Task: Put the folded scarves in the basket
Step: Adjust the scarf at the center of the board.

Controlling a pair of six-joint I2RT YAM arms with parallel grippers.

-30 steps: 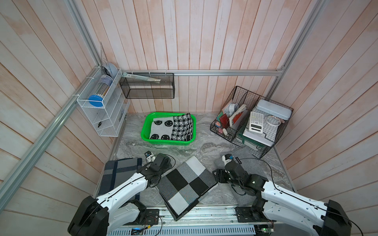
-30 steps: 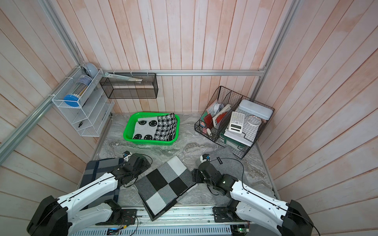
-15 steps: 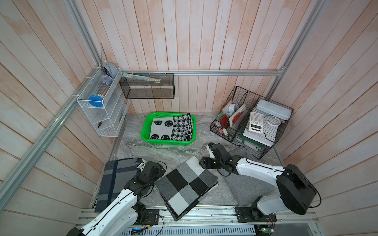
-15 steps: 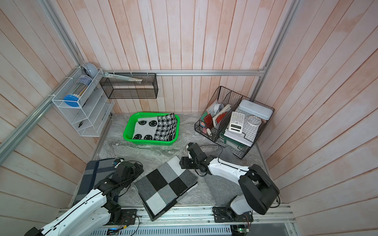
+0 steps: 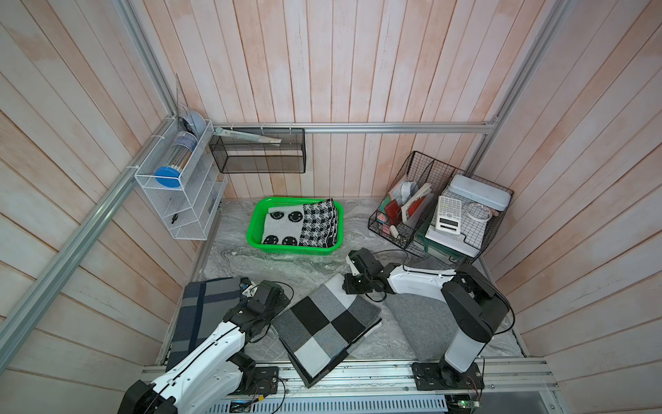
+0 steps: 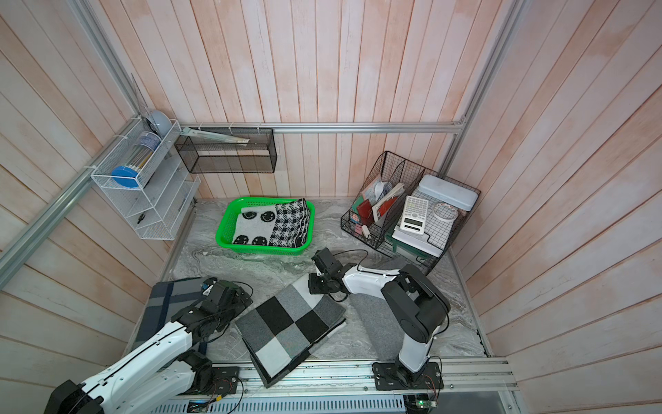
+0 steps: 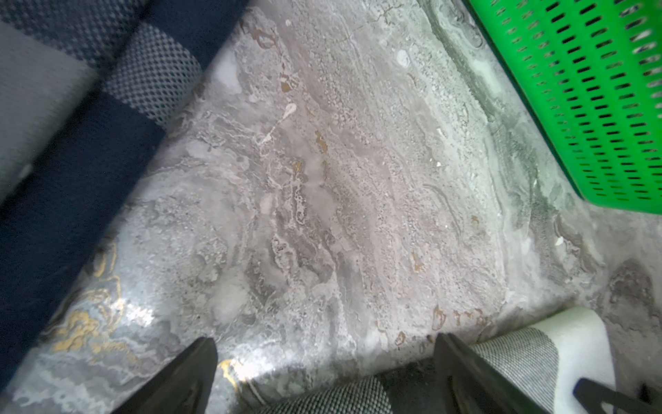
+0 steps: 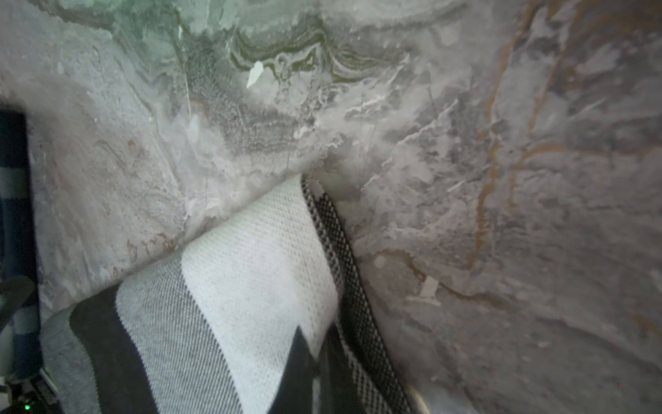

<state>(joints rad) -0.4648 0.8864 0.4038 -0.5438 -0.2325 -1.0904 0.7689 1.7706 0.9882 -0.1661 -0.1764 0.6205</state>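
1. In a top view, the green basket (image 5: 293, 251) sits on the marble table (image 5: 272, 267). It holds a smiley-face cloth (image 5: 283, 229) and a houndstooth cloth (image 5: 318, 225). The folded scarf (image 5: 326, 322), in black, grey and white checks, lies flat outside the basket on its robot side. The right gripper (image 5: 348, 285) is clamped on the scarf corner nearest the basket. The left gripper (image 5: 249, 288) hovers with its jaws spread wide and nothing between them. It is also on the basket's robot side, between a navy scarf (image 5: 204, 308) and the folded scarf.

2. In a top view, the folded scarf (image 6: 290, 322) lies well apart from the basket (image 6: 265, 249), with bare marble between them. The right gripper (image 6: 315, 285) pinches the scarf's corner. A grey cloth (image 6: 372, 322) lies under the right arm. A wire organizer (image 6: 360, 233) stands beside the basket.

3. In the left wrist view, the left gripper (image 7: 324, 344) is spread open over bare table (image 7: 358, 179). The navy scarf (image 7: 71, 179) and the basket's perforated wall (image 7: 591, 107) are both in sight, and a white-and-grey corner of the folded scarf (image 7: 519, 358) lies just beside one finger.

4. In the right wrist view, the right gripper (image 8: 315, 369) is closed tight on the white corner of the folded scarf (image 8: 250, 286), which rests on the table (image 8: 501, 179).
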